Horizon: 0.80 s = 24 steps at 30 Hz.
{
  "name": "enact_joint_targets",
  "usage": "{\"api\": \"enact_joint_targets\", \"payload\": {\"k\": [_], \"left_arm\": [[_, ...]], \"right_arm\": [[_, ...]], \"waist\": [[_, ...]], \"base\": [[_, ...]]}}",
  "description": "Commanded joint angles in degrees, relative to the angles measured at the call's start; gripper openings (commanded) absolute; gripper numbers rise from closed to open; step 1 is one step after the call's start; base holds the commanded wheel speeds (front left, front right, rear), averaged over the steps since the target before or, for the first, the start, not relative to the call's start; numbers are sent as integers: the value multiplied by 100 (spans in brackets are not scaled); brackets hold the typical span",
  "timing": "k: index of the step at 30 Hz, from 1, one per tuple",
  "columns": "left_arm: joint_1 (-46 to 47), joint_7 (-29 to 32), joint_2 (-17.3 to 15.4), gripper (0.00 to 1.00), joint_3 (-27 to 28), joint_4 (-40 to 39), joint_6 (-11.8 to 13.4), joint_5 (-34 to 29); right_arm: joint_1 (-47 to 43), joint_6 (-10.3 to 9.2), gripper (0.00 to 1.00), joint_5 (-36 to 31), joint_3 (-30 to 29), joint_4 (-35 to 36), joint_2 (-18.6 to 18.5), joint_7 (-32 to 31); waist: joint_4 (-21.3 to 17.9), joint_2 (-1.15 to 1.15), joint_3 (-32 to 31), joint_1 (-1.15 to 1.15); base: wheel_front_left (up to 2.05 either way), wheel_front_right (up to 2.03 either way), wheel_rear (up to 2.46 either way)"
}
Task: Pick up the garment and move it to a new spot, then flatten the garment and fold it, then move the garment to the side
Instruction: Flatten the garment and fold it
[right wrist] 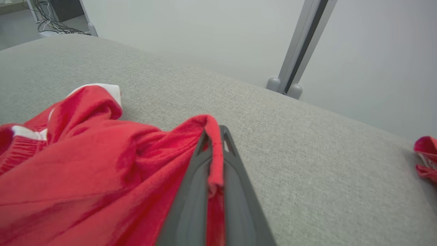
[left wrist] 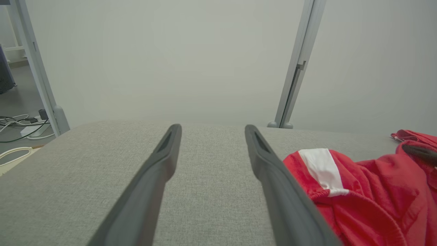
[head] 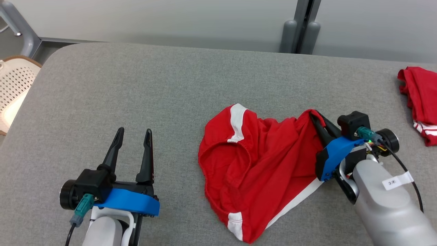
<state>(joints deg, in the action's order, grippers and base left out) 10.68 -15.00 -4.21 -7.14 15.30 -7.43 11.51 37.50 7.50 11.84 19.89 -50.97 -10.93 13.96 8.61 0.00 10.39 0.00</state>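
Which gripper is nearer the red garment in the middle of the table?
Right. The right gripper has its jaws shut on the garment's right edge. The left gripper is open, off to the garment's left and not touching it.

2nd red cloth far rt, basket left.

Soft red cloth garment, matt woven table
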Motion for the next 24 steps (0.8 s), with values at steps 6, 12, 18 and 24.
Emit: {"api": "enact_joint_targets", "payload": {"k": [6, 12, 18, 24], "left_arm": [[137, -24, 14, 100, 1, 7, -9, -1], [107, -24, -13, 100, 65, 10, -9, -33], [-39, -24, -59, 100, 167, -35, -9, -72], [-142, -24, -107, 100, 193, -63, -9, -107]], "right_arm": [[611, -1, 100, 54, 11, -845, 97, 103], [607, -1, 100, 92, -183, -524, 10, 126], [-54, -1, 100, -40, -650, 579, -86, 125], [-853, -1, 100, -121, -1020, 1596, 2, 127]], "waist": [[41, 0, 125, 0], [-200, 0, 75, 0], [-503, 0, -49, 0], [-736, 0, -145, 0]], "base": [[0, 0, 0], [0, 0, 0], [0, 0, 0], [0, 0, 0]]}}
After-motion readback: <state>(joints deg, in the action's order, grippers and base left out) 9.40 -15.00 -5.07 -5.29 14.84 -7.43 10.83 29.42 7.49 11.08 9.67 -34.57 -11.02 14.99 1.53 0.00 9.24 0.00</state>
